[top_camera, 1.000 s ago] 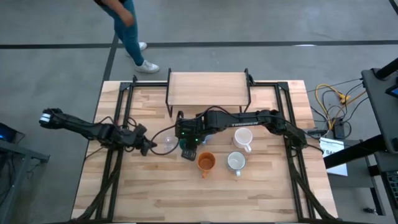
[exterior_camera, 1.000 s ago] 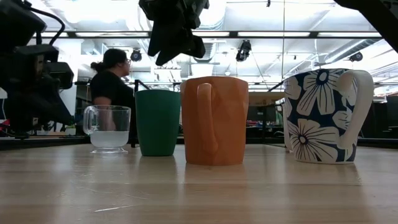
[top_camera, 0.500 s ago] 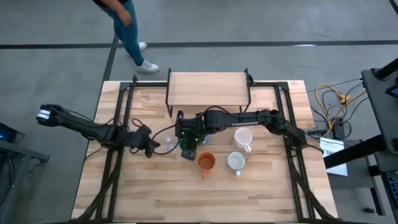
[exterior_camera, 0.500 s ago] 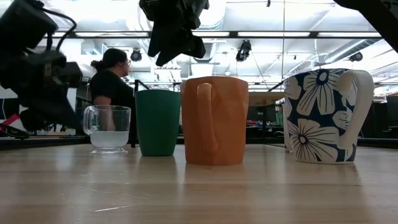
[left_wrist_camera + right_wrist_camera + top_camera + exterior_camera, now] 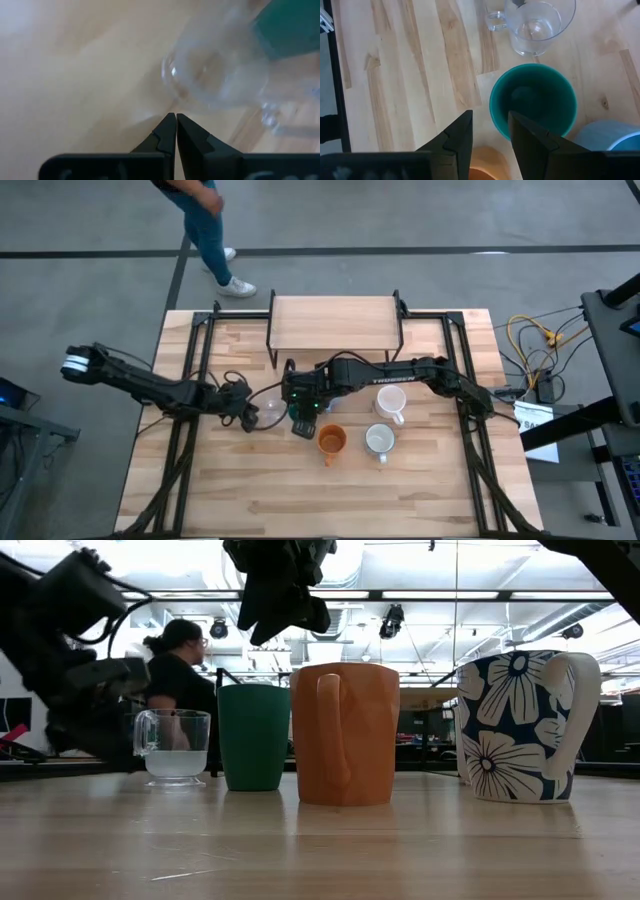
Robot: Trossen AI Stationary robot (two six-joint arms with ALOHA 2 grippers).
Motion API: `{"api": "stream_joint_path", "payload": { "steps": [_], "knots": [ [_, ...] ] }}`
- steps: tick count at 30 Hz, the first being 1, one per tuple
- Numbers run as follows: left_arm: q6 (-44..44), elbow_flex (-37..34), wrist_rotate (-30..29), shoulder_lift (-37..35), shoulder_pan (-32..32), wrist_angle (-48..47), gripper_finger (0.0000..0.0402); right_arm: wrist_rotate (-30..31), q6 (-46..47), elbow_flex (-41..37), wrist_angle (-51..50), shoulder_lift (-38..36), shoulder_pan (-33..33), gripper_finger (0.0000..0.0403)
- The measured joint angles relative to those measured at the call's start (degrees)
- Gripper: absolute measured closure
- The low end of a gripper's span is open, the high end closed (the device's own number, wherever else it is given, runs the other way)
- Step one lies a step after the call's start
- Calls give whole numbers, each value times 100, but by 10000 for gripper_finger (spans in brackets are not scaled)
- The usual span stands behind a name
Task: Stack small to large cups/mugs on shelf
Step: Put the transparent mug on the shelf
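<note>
A clear glass (image 5: pixel 270 411) stands on the table next to a dark green cup (image 5: pixel 534 102). An orange mug (image 5: pixel 332 441), a white mug (image 5: pixel 390 402) and a flower-patterned mug (image 5: pixel 379 440) stand to their right and nearer. A light blue mug (image 5: pixel 615 137) shows beside the green cup. The light-wood shelf (image 5: pixel 335 320) stands at the far edge. My left gripper (image 5: pixel 176 116) is shut, low over the table, its tips just left of the glass (image 5: pixel 215 75). My right gripper (image 5: pixel 491 120) is open and hangs above the green cup's rim (image 5: pixel 254 690), clear of it. My left gripper's shut fingertips (image 5: pixel 172 122) point slantwise down from the table's left at the lower wall of the clear glass (image 5: pixel 185 97). I cannot tell whether they touch it. The glass stands upright on the table.
The cups stand close together in the table's middle. Black frame rails (image 5: pixel 190 430) run along the table's left and right sides. A person (image 5: pixel 205 230) stands on the floor beyond the far left corner. There is bare tabletop (image 5: pixel 330 500) along the near edge.
My left gripper has moved toward the table's right edge, closing in on the clear glass, with its fingers pointing at it. The glass and the other cups stand where they were.
</note>
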Motion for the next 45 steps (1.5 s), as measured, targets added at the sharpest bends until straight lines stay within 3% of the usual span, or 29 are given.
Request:
{"api": "stream_joint_path", "payload": {
  "steps": [14, 26, 32, 37, 45],
  "knots": [
    [2162, 916, -25, 1290, 198, 424, 402, 0, -9, 0, -92, 0, 13, 284],
    [2261, 1523, -25, 2152, 201, 436, 402, 1, -133, 0, -126, -2, 11, 284],
    [2746, 1851, -31, 1745, 199, 77, 402, 2, -221, 0, -126, -58, -4, 284],
    [3614, 2149, -82, 1123, 202, -233, 402, 2, -238, 0, -107, -81, -28, 284],
    [4224, 2501, -304, -6, 202, -894, 402, -3, -327, 93, -61, -87, -85, 284]
  ]
}}
